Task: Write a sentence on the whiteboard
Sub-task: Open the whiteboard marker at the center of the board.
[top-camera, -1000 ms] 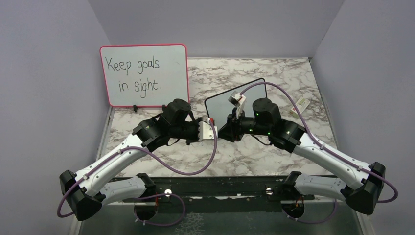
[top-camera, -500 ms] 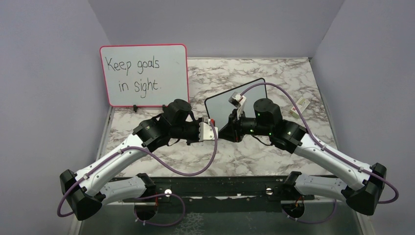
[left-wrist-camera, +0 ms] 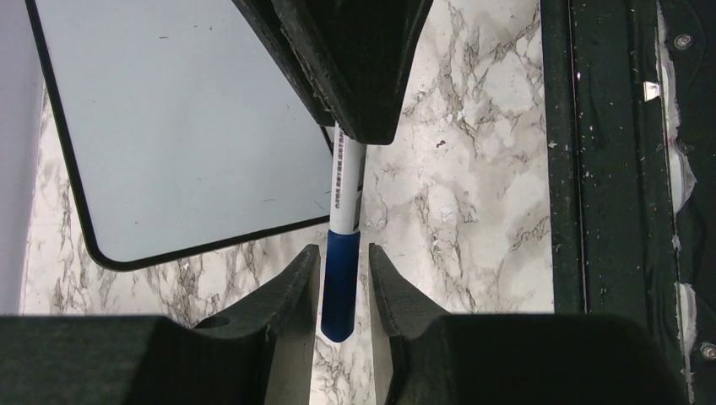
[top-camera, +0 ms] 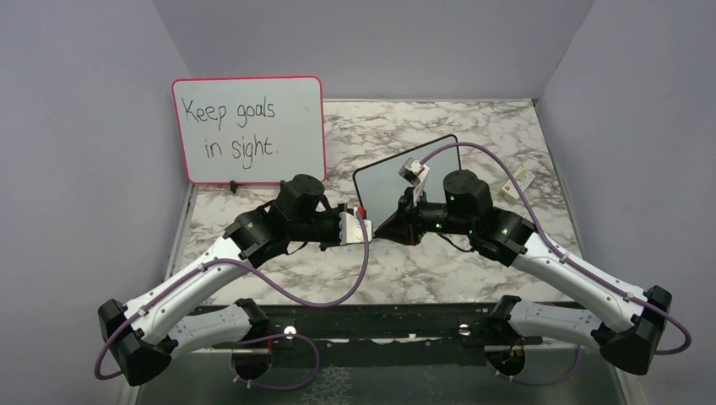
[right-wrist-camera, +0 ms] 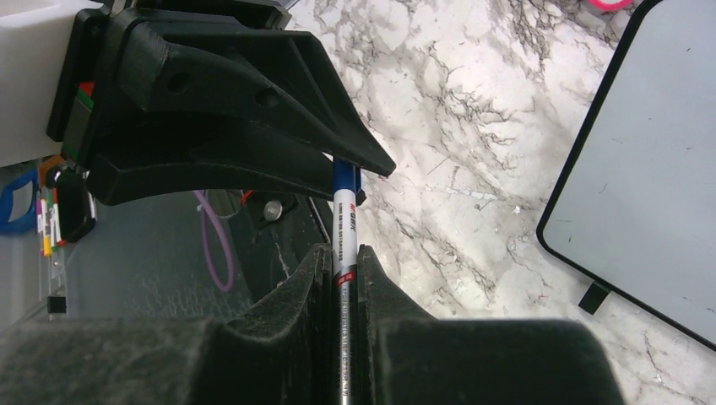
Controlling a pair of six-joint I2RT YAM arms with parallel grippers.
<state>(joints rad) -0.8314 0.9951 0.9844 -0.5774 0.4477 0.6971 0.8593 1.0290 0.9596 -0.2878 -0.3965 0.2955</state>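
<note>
The whiteboard [top-camera: 439, 160] with the thin black frame lies on the marble table behind both grippers, and its face is blank. It also shows in the left wrist view [left-wrist-camera: 186, 126] and the right wrist view [right-wrist-camera: 650, 169]. No blue sentence is in view. My right gripper [right-wrist-camera: 344, 249] is shut on the white barrel of a marker [right-wrist-camera: 344, 228]. My left gripper [left-wrist-camera: 342, 249] faces it, with its jaws open on either side of the marker's blue cap [left-wrist-camera: 340, 287], leaving small gaps. The cap sits on the marker. The grippers meet near the table's middle, left [top-camera: 368, 226] and right [top-camera: 390, 226].
A pink-framed board [top-camera: 249, 131] reading "Keep goals in sight." stands at the back left. A small white object [top-camera: 517, 181] lies by the right wall. A black rail [top-camera: 363, 321] runs along the near edge. Purple cables loop from both wrists.
The left arm has drawn back slightly to the left and the right arm has shifted a little to the right. The marker stays in the right gripper.
</note>
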